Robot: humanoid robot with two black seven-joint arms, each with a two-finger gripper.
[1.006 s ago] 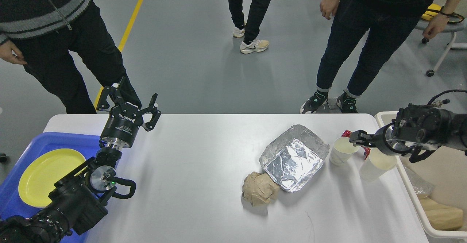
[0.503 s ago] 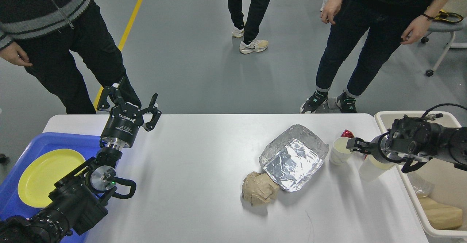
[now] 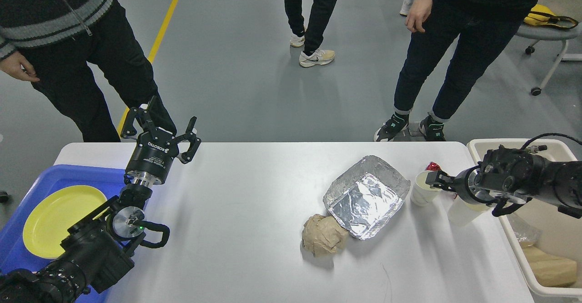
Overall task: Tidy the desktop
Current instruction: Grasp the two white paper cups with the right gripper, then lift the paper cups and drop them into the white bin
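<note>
Head view. The desktop (image 3: 236, 230), white with rounded corners, fills the lower half of the field. My left gripper (image 3: 160, 128) is raised over the far left part of the desktop, its two fingers spread wide and holding nothing. Beside it, at the left edge, a blue plastic tray (image 3: 68, 175) holds a yellow plate (image 3: 57, 219).

My right gripper (image 3: 432, 184) reaches in from the right edge, pointing left, its tip at the rim of a white paper cup (image 3: 423, 190) that stands near the far right corner. The fingers appear dark and end-on, so I cannot tell how far apart they are, nor whether they grip the cup. A second white paper cup (image 3: 461, 209) stands just beside the first, partly beneath my right wrist. A small red object (image 3: 433, 165), partly hidden, lies behind the first cup.

A foil tray (image 3: 367, 196), tilted diagonally, lies right of centre, near the cups. A crumpled brown paper ball (image 3: 323, 235) touches its near left corner.

A beige plastic bin (image 3: 523, 266) stands off the right edge, with brown items inside.

Three people stand on the grey floor beyond the far edge.
</note>
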